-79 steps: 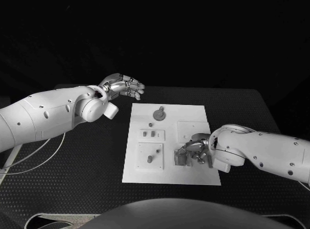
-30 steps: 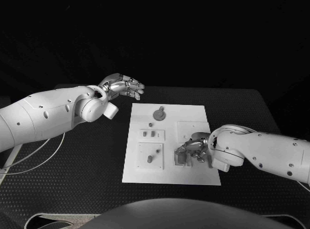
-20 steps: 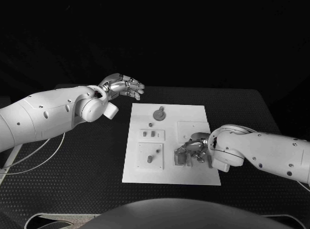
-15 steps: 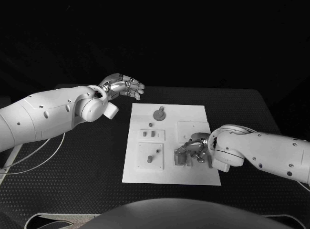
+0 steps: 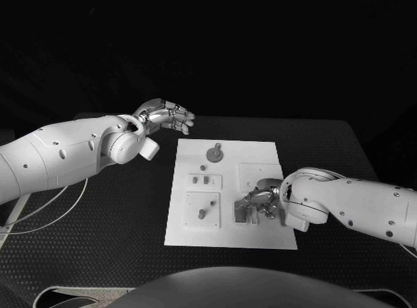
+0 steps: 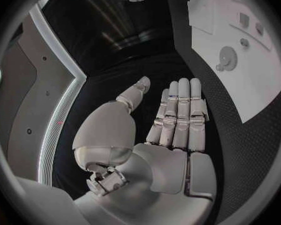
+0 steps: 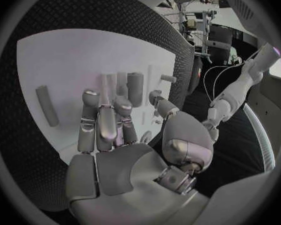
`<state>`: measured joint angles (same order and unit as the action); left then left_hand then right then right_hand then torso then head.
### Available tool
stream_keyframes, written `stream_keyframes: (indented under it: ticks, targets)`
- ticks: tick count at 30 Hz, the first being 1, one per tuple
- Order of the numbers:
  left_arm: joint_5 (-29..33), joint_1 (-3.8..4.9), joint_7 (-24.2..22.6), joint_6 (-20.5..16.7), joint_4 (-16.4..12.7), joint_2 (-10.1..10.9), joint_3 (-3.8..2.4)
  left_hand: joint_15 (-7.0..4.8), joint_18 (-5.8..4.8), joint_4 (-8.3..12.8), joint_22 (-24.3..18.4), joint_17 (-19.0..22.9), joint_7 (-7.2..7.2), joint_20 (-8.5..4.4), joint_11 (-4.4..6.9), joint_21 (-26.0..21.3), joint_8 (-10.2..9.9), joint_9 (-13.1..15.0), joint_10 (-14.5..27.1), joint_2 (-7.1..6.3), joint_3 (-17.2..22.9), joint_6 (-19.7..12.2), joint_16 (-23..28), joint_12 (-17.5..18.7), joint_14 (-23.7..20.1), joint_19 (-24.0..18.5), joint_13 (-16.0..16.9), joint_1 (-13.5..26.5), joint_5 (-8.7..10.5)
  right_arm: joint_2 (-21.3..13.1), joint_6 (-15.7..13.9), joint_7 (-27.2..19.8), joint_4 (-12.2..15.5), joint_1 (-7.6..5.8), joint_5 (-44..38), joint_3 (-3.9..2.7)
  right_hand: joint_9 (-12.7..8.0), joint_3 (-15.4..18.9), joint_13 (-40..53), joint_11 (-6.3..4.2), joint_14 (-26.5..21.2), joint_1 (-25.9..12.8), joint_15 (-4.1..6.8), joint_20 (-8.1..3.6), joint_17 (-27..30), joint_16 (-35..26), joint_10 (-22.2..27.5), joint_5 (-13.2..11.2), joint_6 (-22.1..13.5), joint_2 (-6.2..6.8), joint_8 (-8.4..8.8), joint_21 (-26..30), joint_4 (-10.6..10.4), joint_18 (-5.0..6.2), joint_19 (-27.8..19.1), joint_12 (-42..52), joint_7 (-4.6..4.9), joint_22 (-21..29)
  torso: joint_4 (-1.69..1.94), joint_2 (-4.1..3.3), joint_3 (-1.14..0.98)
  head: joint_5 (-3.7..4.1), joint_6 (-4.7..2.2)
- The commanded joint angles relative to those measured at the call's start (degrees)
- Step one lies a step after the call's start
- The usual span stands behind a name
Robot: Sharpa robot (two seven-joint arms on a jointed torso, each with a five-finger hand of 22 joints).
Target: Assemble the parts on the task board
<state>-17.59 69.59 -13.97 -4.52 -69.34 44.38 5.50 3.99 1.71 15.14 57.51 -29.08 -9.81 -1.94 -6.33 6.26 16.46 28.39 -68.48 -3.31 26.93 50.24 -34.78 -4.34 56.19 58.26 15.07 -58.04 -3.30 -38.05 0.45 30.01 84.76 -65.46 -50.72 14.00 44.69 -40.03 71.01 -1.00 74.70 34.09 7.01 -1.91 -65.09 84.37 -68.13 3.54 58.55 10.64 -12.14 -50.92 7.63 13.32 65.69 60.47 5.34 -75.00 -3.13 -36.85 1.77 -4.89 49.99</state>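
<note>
The task board (image 5: 229, 192) lies at the middle of the black bench (image 5: 107, 212). A round part (image 5: 214, 153) sits at its 12 o'clock end, small pegs (image 5: 204, 181) stand in the square block just below it, and another peg (image 5: 202, 213) stands in the block at 8 o'clock.

The right robot hand (image 5: 256, 203) hovers above the fixture (image 5: 246, 212) at about 4 o'clock on the board, fingers (image 7: 100, 120) stretched over rectangular parts (image 7: 135, 88); whether it grasps one I cannot tell. A loose grey bar (image 7: 46, 105) lies flat on the board near them.

The left robot hand (image 5: 168, 116) hovers off the board's 11 o'clock corner, released, fingers (image 6: 179, 110) straight and holding nothing.

Assembly looks partly done, with the right-side fixture in work.
</note>
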Motion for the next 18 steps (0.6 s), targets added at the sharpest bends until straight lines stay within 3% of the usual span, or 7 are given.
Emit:
stream_keyframes:
  ticks: [1,5,8,18]
  targets:
    - [0.32,0.16,-0.40,0.77,-0.12,-0.06,-0.04,-0.06,0.99,-0.44,0.08,-0.07,-0.19,0.20,-0.13,-0.25,-0.04,-0.07,-0.07,0.13,-0.03,-0.09,0.24,0.22,0.35,0.37,0.01,0.38,0.26,0.59,1.60,-1.64,0.46,0.49,0.43,0.17,-0.29,-0.24,-0.09,0.18,-0.59,0.11,-0.17,-0.12,0.20,-0.28,0.63,0.31,-0.64,0.88,1.38,0.23,-0.70,1.68,-0.30,-0.11,0.18,-0.95,-0.02,-0.01,-0.01,-0.04,0.01]
    - [0.32,0.16,-0.32,0.78,-0.14,0.02,-0.04,-0.06,0.99,-0.45,0.08,-0.08,-0.19,0.20,-0.13,-0.26,-0.05,-0.07,-0.06,0.12,-0.03,-0.10,0.26,0.22,0.35,0.37,0.01,0.39,0.26,0.54,1.47,-1.73,0.46,0.50,0.47,0.17,-0.38,-0.94,-0.12,0.48,-1.10,0.39,-0.47,-0.01,0.51,-0.30,1.16,0.28,-1.61,2.66,1.90,0.25,-2.28,1.68,-0.49,-0.09,0.54,-0.98,-0.03,-0.03,0.00,-0.05,0.01]
    - [0.32,0.16,-0.32,0.79,-0.15,0.03,-0.04,-0.06,0.99,-0.46,0.08,-0.09,-0.20,0.20,-0.13,-0.26,-0.05,-0.07,-0.06,0.11,-0.03,-0.10,0.27,0.23,0.35,0.37,0.01,0.40,0.26,0.55,1.46,-1.77,0.45,0.50,0.47,0.17,-0.53,-1.14,-0.13,0.66,-1.30,0.53,-0.62,0.03,0.64,-0.29,1.33,0.26,-2.11,3.15,2.21,0.24,-2.88,1.68,-0.58,-0.04,0.72,-0.99,-0.04,-0.03,-0.01,-0.03,0.01]
    - [0.32,0.16,-0.29,0.75,-0.20,0.07,-0.04,-0.05,0.99,-0.49,0.08,-0.13,-0.20,0.20,-0.13,-0.28,-0.05,-0.08,-0.05,0.09,-0.03,-0.11,0.30,0.24,0.35,0.36,0.01,0.42,0.26,-0.01,0.07,-2.72,0.68,0.50,-0.13,0.17,-0.57,-1.27,-0.14,0.71,-1.24,0.98,-0.71,0.05,0.44,-0.14,1.42,0.22,-1.96,2.93,2.18,0.14,-3.39,1.68,-0.62,0.11,0.77,-1.03,-0.06,0.00,-0.01,0.07,0.01]
